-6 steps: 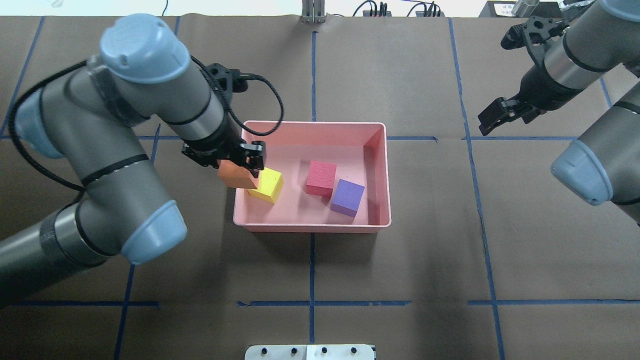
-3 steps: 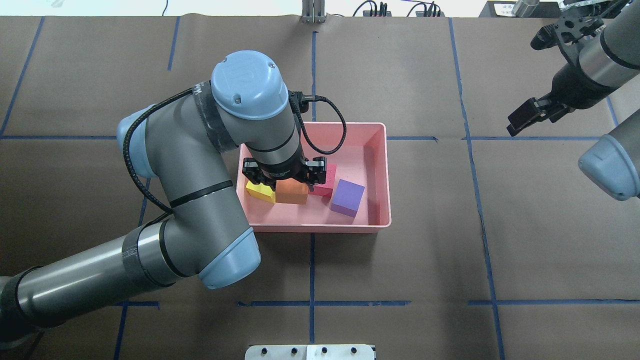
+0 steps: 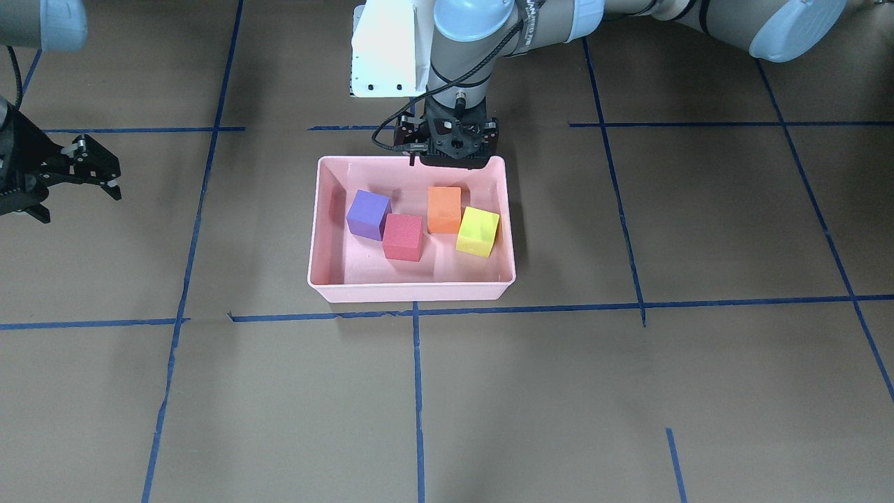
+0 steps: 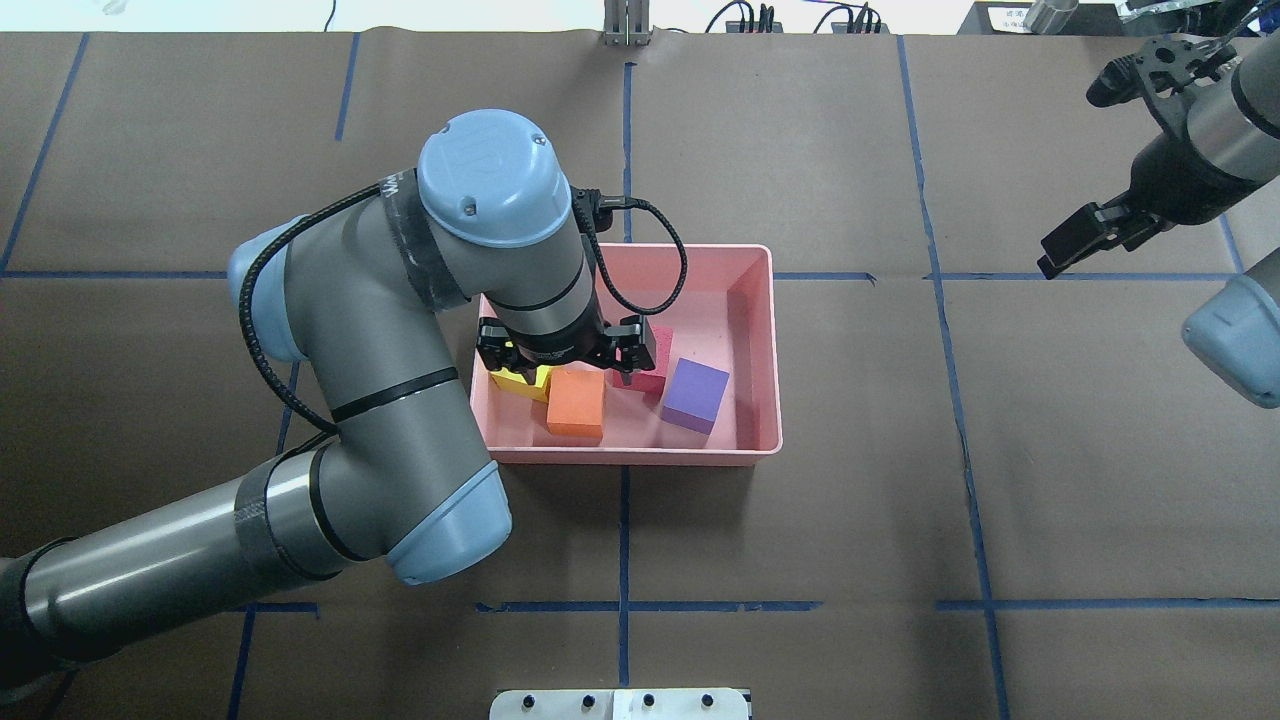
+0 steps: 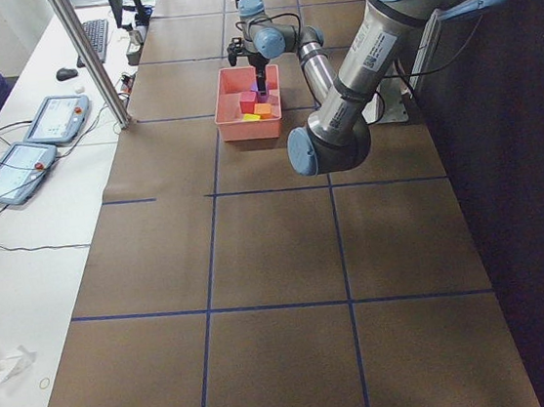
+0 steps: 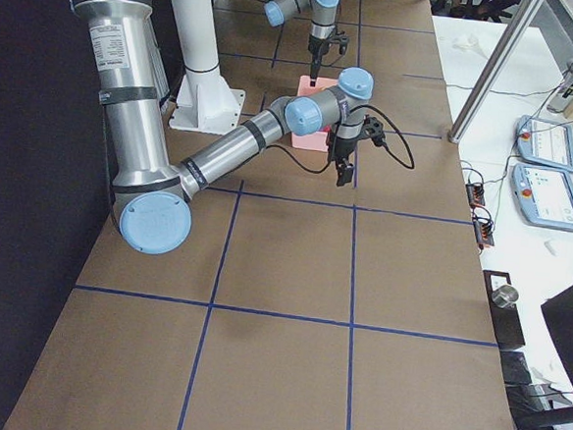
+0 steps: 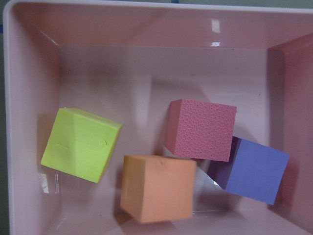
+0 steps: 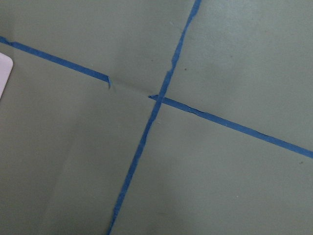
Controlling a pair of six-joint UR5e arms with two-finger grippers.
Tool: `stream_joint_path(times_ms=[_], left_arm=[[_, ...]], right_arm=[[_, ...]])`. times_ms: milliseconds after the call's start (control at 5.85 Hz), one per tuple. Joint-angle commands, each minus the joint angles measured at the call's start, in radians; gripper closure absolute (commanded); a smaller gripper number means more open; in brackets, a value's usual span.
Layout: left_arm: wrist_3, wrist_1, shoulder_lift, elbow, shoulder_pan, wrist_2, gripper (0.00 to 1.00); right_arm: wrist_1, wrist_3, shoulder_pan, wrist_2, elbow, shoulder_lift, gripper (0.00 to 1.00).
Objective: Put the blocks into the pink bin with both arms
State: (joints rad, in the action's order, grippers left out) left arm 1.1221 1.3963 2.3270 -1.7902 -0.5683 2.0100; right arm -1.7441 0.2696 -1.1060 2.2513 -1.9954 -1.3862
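The pink bin [image 4: 765, 330] [image 3: 412, 293] holds all the blocks. The orange cube [image 4: 576, 403] [image 3: 444, 209] [image 7: 156, 188] lies free on the bin floor between the yellow-green cube [image 3: 478, 231] [image 7: 80, 144] and the red cube [image 3: 403, 237] [image 7: 200, 128]. The purple cube [image 4: 694, 394] [image 3: 368, 214] [image 7: 257, 170] touches the red one. My left gripper [image 4: 563, 358] [image 3: 450, 164] hovers open and empty over the bin, just above the orange cube, and partly hides the yellow-green and red cubes in the overhead view. My right gripper [image 4: 1060, 252] [image 3: 112, 178] is open and empty, far off to the bin's side.
The white pedestal base [image 3: 384, 56] stands just behind the bin. Blue tape lines [image 8: 142, 142] cross the brown table cover. A white plate [image 4: 620, 705] sits at the near table edge. Tablets [image 5: 13, 169] lie on a side bench.
My left gripper carried the orange cube from the bin's left rim to over the bin and let it go; it now rests on the floor. My right arm drew back to the right.
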Motion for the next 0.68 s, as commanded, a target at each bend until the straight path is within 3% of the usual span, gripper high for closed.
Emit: stream_joint_path(times_ms=[0, 513], left_arm=[[-0.193, -0.002, -0.165, -0.108, -0.082, 0.044, 0.0], [-0.785, 0.0, -0.425, -0.123, -0.446, 0.199, 0.0]], right_arm=[[-0.002, -0.207, -0.117, 0.034, -0.017, -0.136, 0.0], [-0.005, -0.601, -0.376, 0.062, 0.059, -0.318, 0.0]])
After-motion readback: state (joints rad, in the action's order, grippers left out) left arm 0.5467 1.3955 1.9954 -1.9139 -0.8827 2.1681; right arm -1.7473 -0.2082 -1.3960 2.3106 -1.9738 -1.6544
